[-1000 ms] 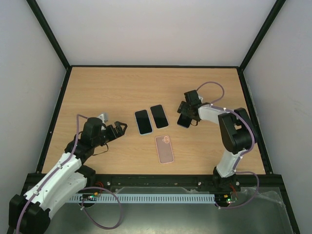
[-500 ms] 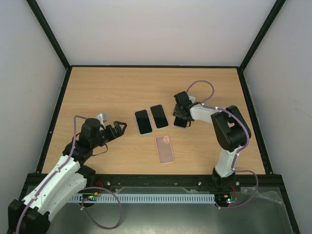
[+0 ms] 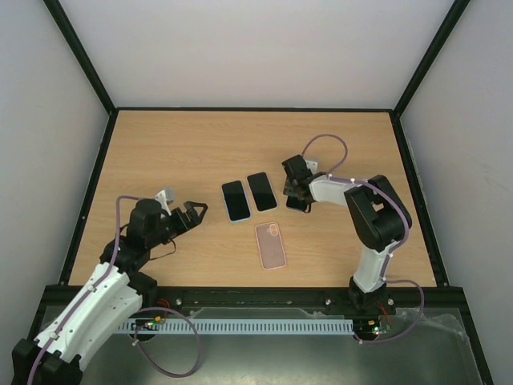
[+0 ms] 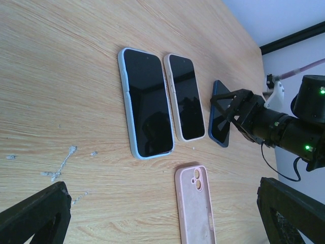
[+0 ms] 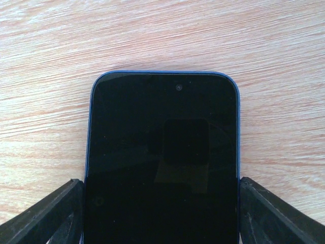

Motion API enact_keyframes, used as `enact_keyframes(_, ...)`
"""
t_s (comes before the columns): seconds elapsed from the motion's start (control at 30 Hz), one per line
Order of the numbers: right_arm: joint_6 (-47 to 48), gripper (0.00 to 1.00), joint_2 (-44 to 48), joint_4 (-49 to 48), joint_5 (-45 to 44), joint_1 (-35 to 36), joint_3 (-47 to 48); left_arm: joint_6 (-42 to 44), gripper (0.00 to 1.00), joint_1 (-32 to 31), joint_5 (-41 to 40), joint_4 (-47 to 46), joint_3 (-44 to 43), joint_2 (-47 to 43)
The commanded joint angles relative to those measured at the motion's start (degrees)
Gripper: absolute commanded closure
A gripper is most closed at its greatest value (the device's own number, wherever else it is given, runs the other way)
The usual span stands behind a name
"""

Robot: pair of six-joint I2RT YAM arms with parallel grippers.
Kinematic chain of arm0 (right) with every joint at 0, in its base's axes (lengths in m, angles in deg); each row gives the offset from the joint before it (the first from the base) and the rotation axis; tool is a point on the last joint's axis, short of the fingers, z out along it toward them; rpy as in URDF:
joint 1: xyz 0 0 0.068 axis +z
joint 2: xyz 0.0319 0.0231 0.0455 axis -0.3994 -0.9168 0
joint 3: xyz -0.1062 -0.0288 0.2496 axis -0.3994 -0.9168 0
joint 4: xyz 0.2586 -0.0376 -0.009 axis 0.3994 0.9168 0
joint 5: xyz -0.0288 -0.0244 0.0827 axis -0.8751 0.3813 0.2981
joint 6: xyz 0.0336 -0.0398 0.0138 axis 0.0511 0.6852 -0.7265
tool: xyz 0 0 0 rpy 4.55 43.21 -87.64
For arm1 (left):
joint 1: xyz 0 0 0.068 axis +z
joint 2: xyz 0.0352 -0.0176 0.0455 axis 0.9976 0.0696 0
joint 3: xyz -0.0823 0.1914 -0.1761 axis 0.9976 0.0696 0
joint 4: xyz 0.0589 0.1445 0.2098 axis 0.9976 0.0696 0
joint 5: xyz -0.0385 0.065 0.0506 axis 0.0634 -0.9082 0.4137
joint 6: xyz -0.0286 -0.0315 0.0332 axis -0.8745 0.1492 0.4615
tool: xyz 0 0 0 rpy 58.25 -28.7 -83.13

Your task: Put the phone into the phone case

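An empty pink phone case [image 3: 271, 245] lies open side up on the table's middle; it also shows in the left wrist view [image 4: 195, 211]. My right gripper [image 3: 297, 191] is closing on a blue-edged phone [image 3: 300, 200] by its long sides, with the phone still on the table. The right wrist view shows its dark screen [image 5: 162, 152] with one finger [image 5: 48, 216] on each side. The phone also shows in the left wrist view [image 4: 218, 122]. My left gripper [image 3: 195, 212] is open and empty, left of the phones.
Two other phones lie side by side left of the blue one: one in a light blue case [image 3: 236, 200] and one in a pale case [image 3: 261, 191]. Both show in the left wrist view, light blue [image 4: 145, 117] and pale [image 4: 185, 96].
My right gripper has moved left with the blue phone, closer to the two lying phones. My left arm has drawn back slightly, still open.
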Motion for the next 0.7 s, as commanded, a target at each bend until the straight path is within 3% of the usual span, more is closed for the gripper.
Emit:
enact_keyframes(0.0,-1.0,0.31,-1.9,7.0,4.6,1.0,-5.1,-0.7,0.01,0.2,1.5,0.4,0.1,1.0)
enact_keyframes(0.17,-1.1,0.41,2.6,7.0,4.5,1.8,-7.7,-1.1,0.01,0.1,2.2,0.6,1.1,0.8)
enact_keyframes(0.43,-4.0,0.43,10.7,6.8,4.2,7.8,-15.5,-1.3,0.01,0.0,3.4,-1.0,2.6,1.7)
enact_keyframes(0.67,-3.4,0.50,23.9,9.2,5.9,8.6,-19.2,-1.4,0.00,-0.1,3.7,-2.2,2.6,2.4)
